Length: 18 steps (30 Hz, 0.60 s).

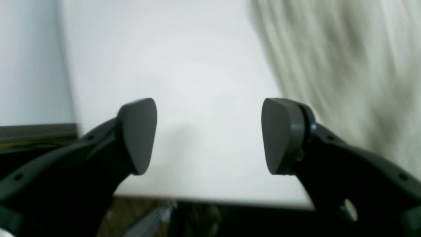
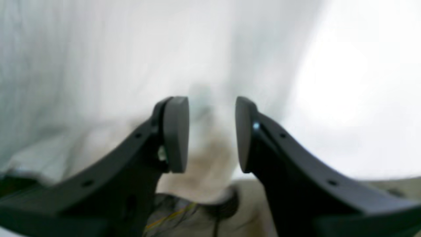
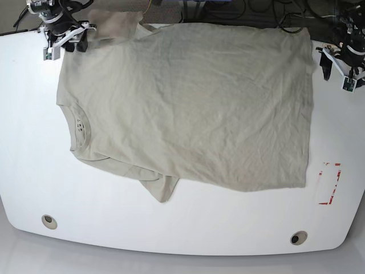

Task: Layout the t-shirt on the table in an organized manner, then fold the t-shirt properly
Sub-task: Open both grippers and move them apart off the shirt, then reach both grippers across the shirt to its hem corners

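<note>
The khaki t-shirt [image 3: 188,103] lies spread across the white table [image 3: 171,228], collar to the left and hem to the right. One sleeve [image 3: 162,185] is tucked near the front, and the other [image 3: 114,23] looks blurred at the far edge. My left gripper [image 3: 339,71] stands open beside the hem's far corner. In the left wrist view, the left gripper [image 1: 209,136] has only bare table [image 1: 181,65] between its pads, with the shirt [image 1: 345,65] to its right. My right gripper [image 3: 64,44] is by the far shoulder. Up close, the right gripper [image 2: 212,135] has its pads partly apart over blurred fabric [image 2: 98,65], pinching nothing.
Two round grommet holes [image 3: 49,221] [image 3: 298,237] sit near the front edge. A red tape rectangle [image 3: 329,182] marks the right side. Cables [image 3: 245,11] lie beyond the far edge. The table's edge [image 1: 213,197] runs just under the left gripper.
</note>
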Each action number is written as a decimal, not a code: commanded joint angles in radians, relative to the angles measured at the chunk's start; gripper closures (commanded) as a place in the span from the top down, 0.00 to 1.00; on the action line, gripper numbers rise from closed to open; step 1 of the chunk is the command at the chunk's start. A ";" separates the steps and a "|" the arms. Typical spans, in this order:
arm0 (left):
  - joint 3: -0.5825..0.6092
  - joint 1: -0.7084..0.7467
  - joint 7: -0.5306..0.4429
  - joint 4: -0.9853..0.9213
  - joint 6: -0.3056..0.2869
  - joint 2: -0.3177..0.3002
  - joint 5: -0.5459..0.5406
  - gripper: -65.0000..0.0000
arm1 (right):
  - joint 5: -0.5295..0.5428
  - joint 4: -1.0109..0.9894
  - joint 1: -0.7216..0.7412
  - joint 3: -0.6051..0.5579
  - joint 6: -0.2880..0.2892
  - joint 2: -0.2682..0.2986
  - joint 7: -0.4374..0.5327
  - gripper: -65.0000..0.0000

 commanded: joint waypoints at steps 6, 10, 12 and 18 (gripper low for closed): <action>-0.016 -0.191 -0.013 0.018 0.007 -0.016 -0.001 0.69 | 0.006 0.016 0.084 0.002 0.004 0.105 0.011 0.37; 0.013 -0.266 -0.013 0.013 0.007 -0.016 0.003 0.69 | 0.006 0.014 0.141 0.003 0.004 0.141 -0.032 0.37; 0.034 -0.295 -0.013 0.013 0.007 -0.016 0.023 0.69 | 0.005 0.014 0.176 0.005 0.004 0.161 -0.070 0.37; 0.140 -0.387 -0.013 0.012 0.007 -0.016 0.146 0.70 | 0.003 0.006 0.281 0.000 0.004 0.204 -0.129 0.37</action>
